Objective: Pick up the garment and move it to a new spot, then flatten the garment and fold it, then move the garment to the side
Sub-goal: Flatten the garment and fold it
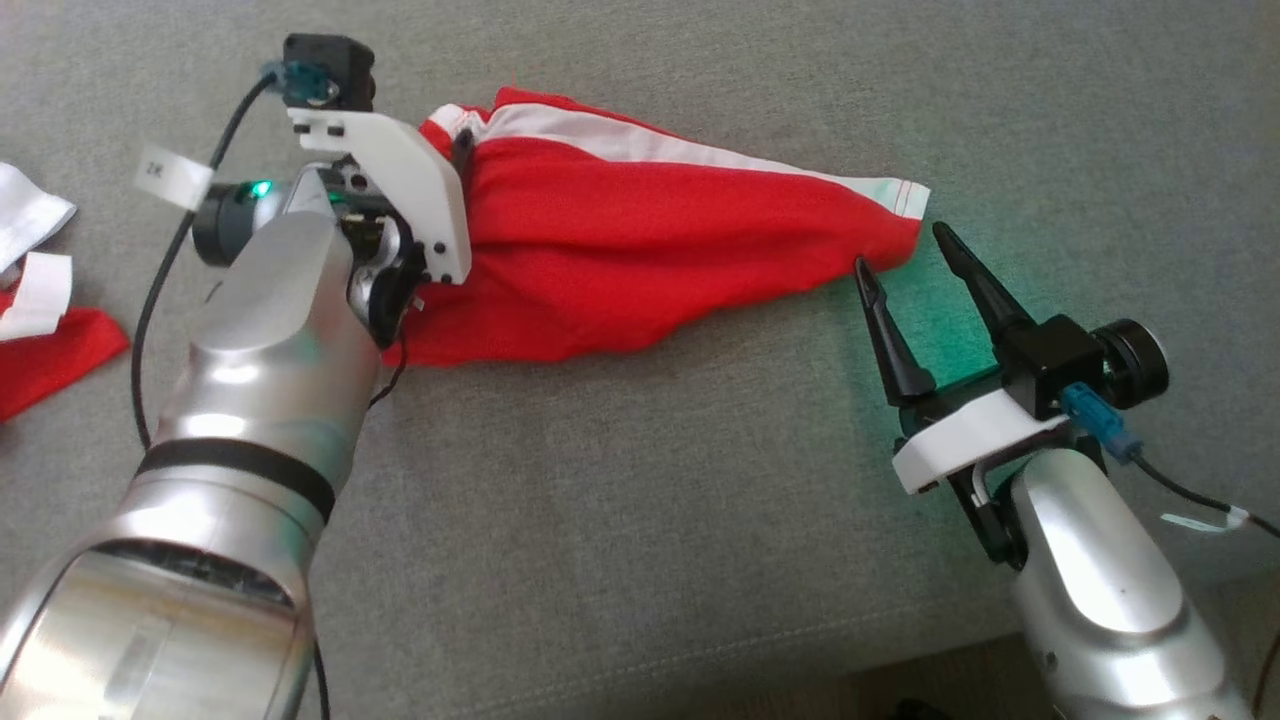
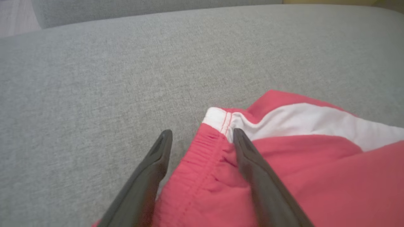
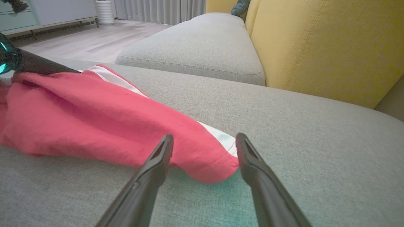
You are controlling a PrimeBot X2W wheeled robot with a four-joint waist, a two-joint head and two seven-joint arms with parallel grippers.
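Red garment (image 1: pixel 640 250) with white stripe, lying crumpled across grey sofa cushion (image 1: pixel 700 520); left gripper (image 2: pixel 200 134) released, fingers spread astride the elastic waistband end; right gripper (image 1: pixel 900 247) released, fingers spread at the opposite hem corner, nothing grasped; more red-and-white cloth (image 1: pixel 50 340) at far left.

This is a home living room. A grey fabric sofa (image 3: pixel 195 47) with a yellow back cushion (image 3: pixel 331 47) stands on pale wooden floor (image 3: pixel 79 41), with curtains (image 3: pixel 157 11) and a cabinet (image 3: pixel 47 12) beyond.
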